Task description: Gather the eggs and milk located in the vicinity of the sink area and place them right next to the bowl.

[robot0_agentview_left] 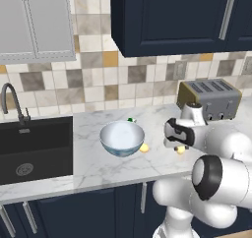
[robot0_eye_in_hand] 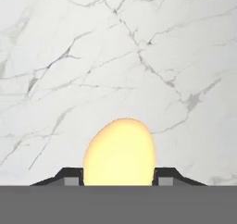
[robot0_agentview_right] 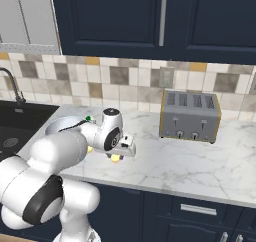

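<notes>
1. The pincer (robot0_eye_in_hand: 118,179) is closed on an egg (robot0_eye_in_hand: 119,152); in the hand view its two dark tips flank the yellow oval on either side, with the marble tabletop (robot0_eye_in_hand: 139,56) beneath.
2. In the left base view this held egg shows as a small yellow spot under the arm's hand, well to the right of the bowl (robot0_agentview_left: 122,138). In the right base view it hangs just under the hand, low over the tabletop.
3. The second egg (robot0_agentview_left: 144,147) already lies on the tabletop, touching or just beside the bowl's right rim.
4. The milk (robot0_agentview_left: 131,119) sits behind the bowl; only its green top peeks over the rim, so I cannot tell how close it stands to the bowl. The sink (robot0_agentview_left: 34,146) lies off to the left, apart from all three.
5. Risk, as I judge it: the egg is smooth and round, and the tips catch only its lower sides, so a quick swing toward the bowl could let it slip out and roll on the slick marble.
6. Setting it down close to the bowl could nudge the resting egg away, or knock the bowl toward the milk behind it.
7. Releasing from too high would let the egg bounce and roll toward the tabletop's front edge.
</notes>
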